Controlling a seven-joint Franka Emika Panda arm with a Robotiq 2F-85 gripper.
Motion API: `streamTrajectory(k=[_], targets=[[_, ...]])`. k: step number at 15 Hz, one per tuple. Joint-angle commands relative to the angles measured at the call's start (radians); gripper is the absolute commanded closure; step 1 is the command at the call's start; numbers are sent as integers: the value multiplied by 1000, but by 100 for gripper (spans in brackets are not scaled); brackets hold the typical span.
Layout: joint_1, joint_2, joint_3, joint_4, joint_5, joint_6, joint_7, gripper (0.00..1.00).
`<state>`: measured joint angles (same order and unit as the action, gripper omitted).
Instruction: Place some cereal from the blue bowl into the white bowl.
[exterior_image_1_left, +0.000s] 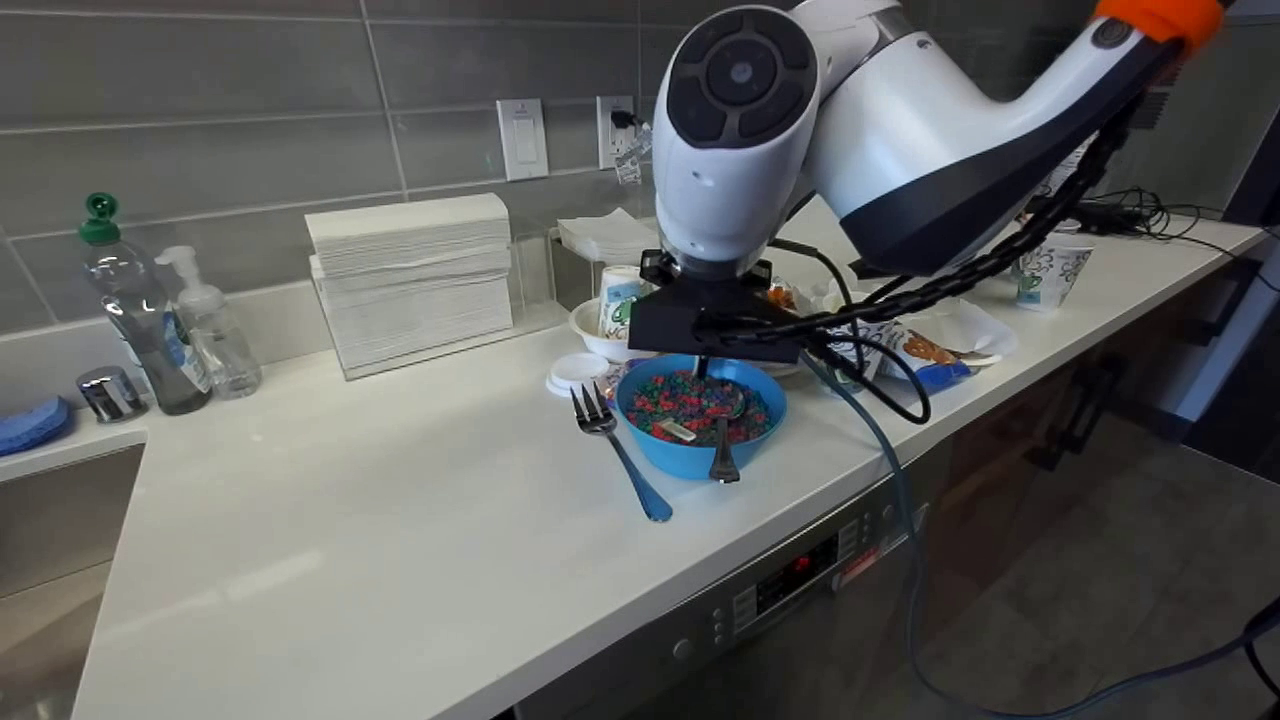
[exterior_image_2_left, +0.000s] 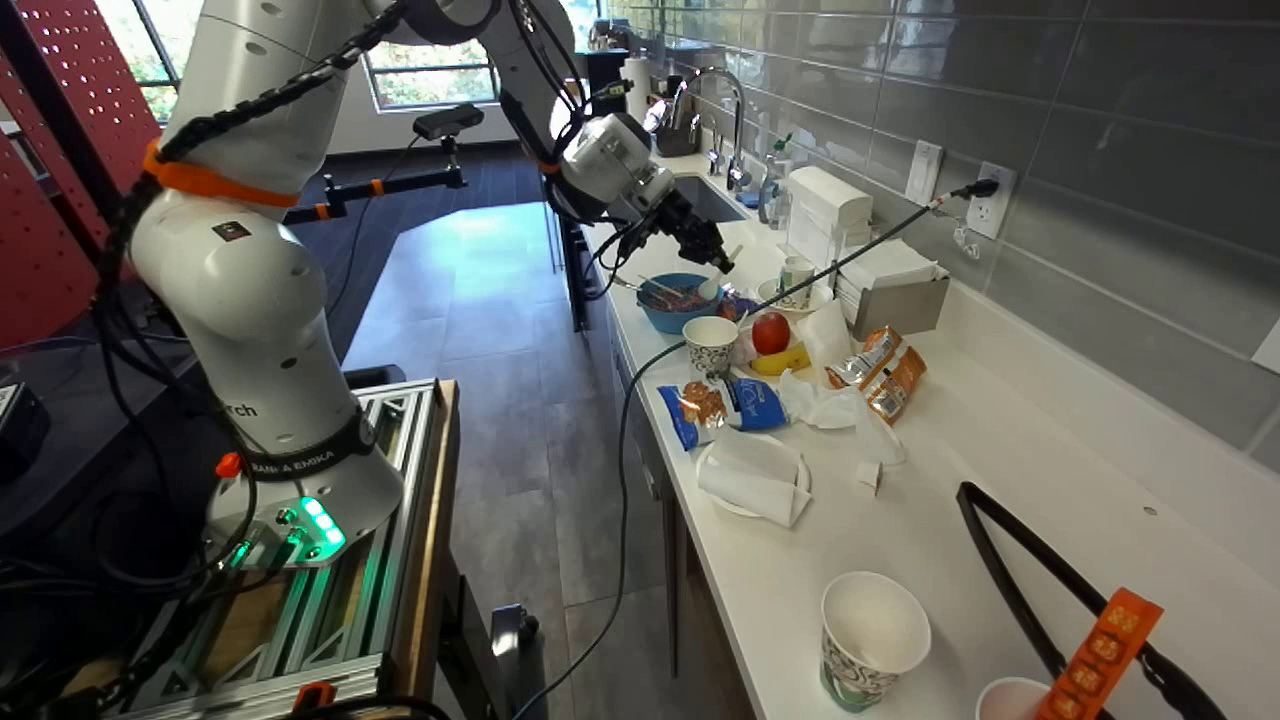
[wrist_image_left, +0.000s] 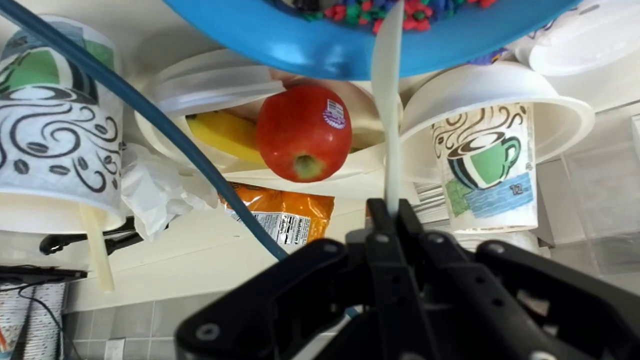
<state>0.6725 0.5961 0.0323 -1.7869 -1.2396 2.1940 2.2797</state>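
My gripper (wrist_image_left: 392, 206) is shut on a pale plastic spoon (wrist_image_left: 391, 120), whose far end reaches over the rim of the blue bowl (wrist_image_left: 320, 55). In an exterior view the head of this spoon (exterior_image_2_left: 709, 289) shows at the far-wall side of the blue bowl (exterior_image_2_left: 668, 319), just under the gripper (exterior_image_2_left: 722, 262). Red, green and blue pieces of cereal (exterior_image_1_left: 657, 398) fill the bowl. Also in it rests a metal spoon (exterior_image_1_left: 724, 452), its handle over the front rim. The white bowl (wrist_image_left: 475, 82) stands close by, with a patterned paper cup (wrist_image_left: 487, 165) in it.
A blue-handled fork (exterior_image_1_left: 637, 478) lies beside the blue bowl. An apple (wrist_image_left: 303, 132) and banana (wrist_image_left: 225, 134) sit in another pale dish. Paper cups, snack bags (exterior_image_2_left: 722, 405) and napkins crowd that side. A cable (exterior_image_2_left: 830, 265) crosses above the counter. Stacked towels (exterior_image_1_left: 415, 280) stand by the wall.
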Motion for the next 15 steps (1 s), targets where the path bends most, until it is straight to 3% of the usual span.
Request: streamTrajectory(k=[1,8,15], targets=[[-41,37,43,2,-100,-3,126,99],[-103,58,108,-4,-193,33,183,99],[-189,71,162,-28,-273,166,263,99]])
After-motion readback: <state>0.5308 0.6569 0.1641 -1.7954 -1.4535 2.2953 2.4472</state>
